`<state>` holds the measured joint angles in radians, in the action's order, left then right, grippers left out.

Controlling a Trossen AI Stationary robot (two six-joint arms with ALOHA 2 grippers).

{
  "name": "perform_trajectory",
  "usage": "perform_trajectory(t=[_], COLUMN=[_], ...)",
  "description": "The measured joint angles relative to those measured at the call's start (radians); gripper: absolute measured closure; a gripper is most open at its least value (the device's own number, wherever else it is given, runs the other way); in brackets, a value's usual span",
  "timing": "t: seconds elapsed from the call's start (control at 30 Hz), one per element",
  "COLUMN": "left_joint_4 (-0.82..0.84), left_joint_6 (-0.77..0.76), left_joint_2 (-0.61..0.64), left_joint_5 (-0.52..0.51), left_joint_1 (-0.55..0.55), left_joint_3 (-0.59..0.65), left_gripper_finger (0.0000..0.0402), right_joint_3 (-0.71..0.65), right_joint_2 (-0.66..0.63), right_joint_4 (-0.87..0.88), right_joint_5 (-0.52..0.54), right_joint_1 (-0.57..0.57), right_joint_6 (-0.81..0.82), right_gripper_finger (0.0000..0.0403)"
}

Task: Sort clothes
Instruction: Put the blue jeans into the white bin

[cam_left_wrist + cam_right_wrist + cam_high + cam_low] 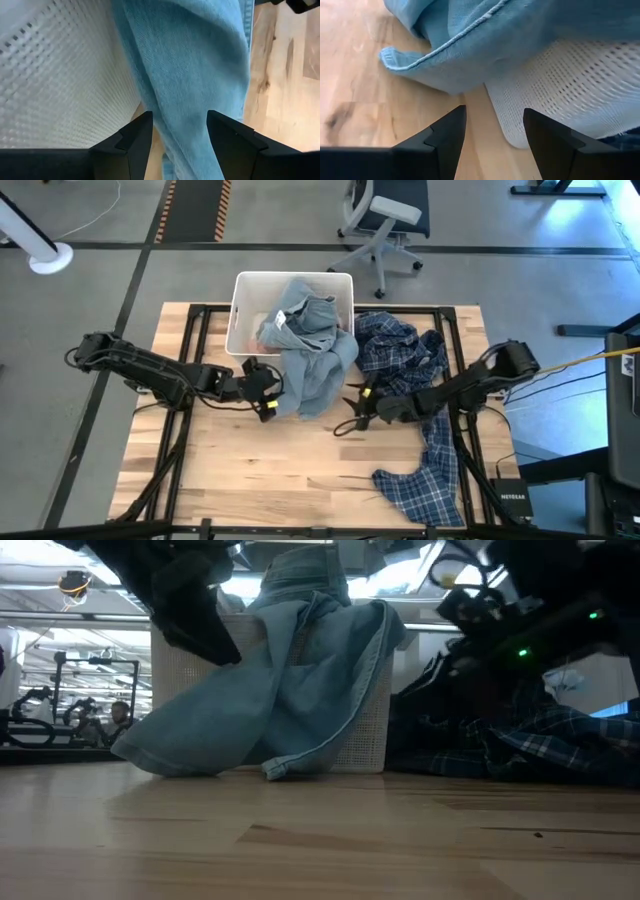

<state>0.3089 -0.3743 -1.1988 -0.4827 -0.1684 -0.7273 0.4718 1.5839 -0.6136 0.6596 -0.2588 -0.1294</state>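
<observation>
Pink piece (pixel 268 332) mostly under grey-blue top (pixel 312 360)

Bin, table and chair sitting in the workspace

A white mesh-walled bin (pixel 243 300) is standing at the far middle of the wooden table (pixel 300 470), while an office chair (pixel 385 215) is sitting on the grey floor beyond it.
</observation>
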Motion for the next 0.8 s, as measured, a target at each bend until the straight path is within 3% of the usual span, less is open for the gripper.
perform_trajectory(t=[0.4, 0.8], left_joint_4=[-0.033, -0.119], left_joint_6=[0.038, 0.132], left_joint_2=[-0.003, -0.067], left_joint_5=[0.044, 0.097], left_joint_1=[0.000, 0.000], left_joint_3=[0.000, 0.000], left_gripper_finger=[0.0219, 0.0219], right_joint_3=[0.228, 0.351], right_joint_2=[0.215, 0.240], right_joint_4=[-0.089, 0.019], right_joint_5=[-0.031, -0.035], right_joint_1=[0.012, 0.038], right_joint_6=[-0.218, -0.323], right_gripper_finger=[0.0187, 0.0187])
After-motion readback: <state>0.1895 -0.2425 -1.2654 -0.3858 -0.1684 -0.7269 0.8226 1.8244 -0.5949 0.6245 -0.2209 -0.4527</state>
